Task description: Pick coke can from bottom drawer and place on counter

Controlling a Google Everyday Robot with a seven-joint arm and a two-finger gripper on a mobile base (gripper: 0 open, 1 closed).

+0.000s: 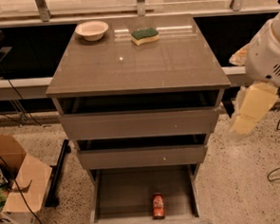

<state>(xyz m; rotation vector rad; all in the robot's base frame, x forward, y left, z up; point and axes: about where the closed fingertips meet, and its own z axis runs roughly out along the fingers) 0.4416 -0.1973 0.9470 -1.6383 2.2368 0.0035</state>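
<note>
The coke can (158, 205), red with a silver top, lies on its side near the front of the open bottom drawer (111, 194), a little right of its middle. The counter (137, 62) is the glossy grey-brown top of the cabinet. My arm comes in from the right edge, white with a cream end piece. The gripper (250, 111) hangs beside the cabinet's right side at a height above the counter. It is well above and to the right of the can and holds nothing that I can see.
A cream bowl (92, 30) and a green-and-yellow sponge (144, 35) sit at the back of the counter. The two upper drawers are slightly open. An open cardboard box (16, 188) stands on the floor at left. Cables lie on the floor at right (279, 174).
</note>
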